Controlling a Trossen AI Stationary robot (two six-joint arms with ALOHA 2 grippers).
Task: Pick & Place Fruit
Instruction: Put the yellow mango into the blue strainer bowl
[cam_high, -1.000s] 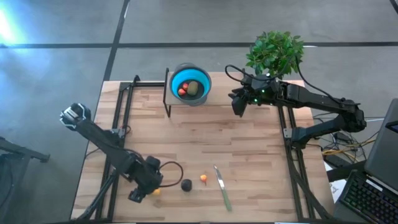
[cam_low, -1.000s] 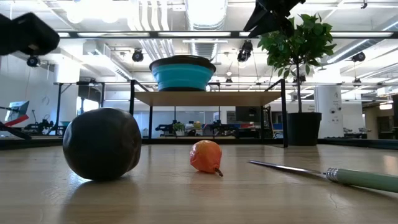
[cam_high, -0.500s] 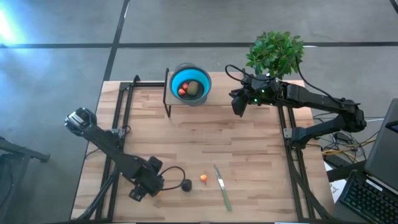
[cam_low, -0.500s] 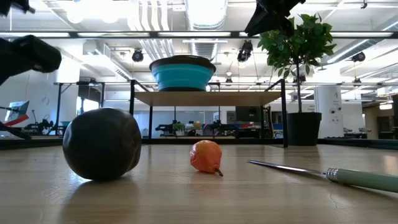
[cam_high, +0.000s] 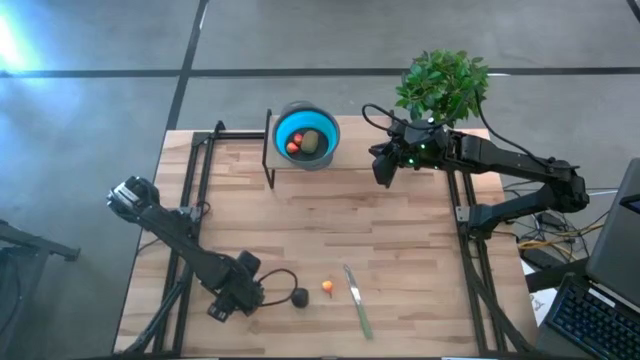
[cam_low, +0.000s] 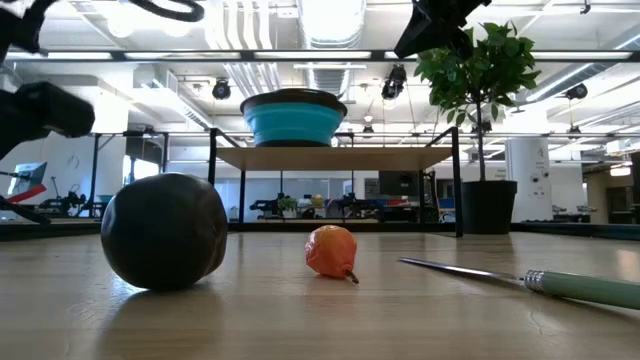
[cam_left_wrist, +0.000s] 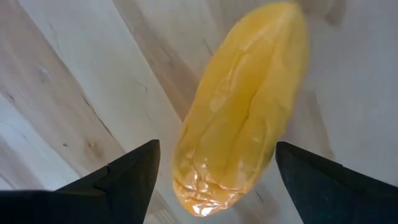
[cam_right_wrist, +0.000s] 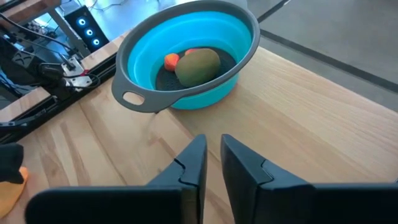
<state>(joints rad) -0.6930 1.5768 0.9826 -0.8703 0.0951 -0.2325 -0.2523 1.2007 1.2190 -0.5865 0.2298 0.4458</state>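
Note:
The elongated orange-yellow fruit (cam_left_wrist: 242, 106) lies on the wooden table near its front left. My left gripper (cam_high: 238, 300) is open above it, pointing down, with one finger on either side (cam_left_wrist: 216, 149). In the high view the gripper hides this fruit. The black round fruit (cam_high: 299, 297) and the tiny orange fruit (cam_high: 328, 287) lie on the table to its right. The olive-brown fruit (cam_right_wrist: 198, 65) and the tiny red fruit (cam_right_wrist: 171, 60) lie in the blue bowl (cam_high: 322, 150). My right gripper (cam_high: 383, 170) hangs shut to the right of the bowl.
The green-handled knife (cam_high: 358, 300) lies right of the tiny orange fruit. The bowl stands on a raised black-framed shelf (cam_low: 330, 157) at the far edge. A potted plant (cam_high: 445, 85) stands at the far right. Black rails (cam_high: 195, 180) run along the table's left and right sides.
My left gripper has gone a little toward the table's right edge and down, over the orange-yellow fruit, which showed beside it in the high view a second ago and is now covered. The fruits have not moved.

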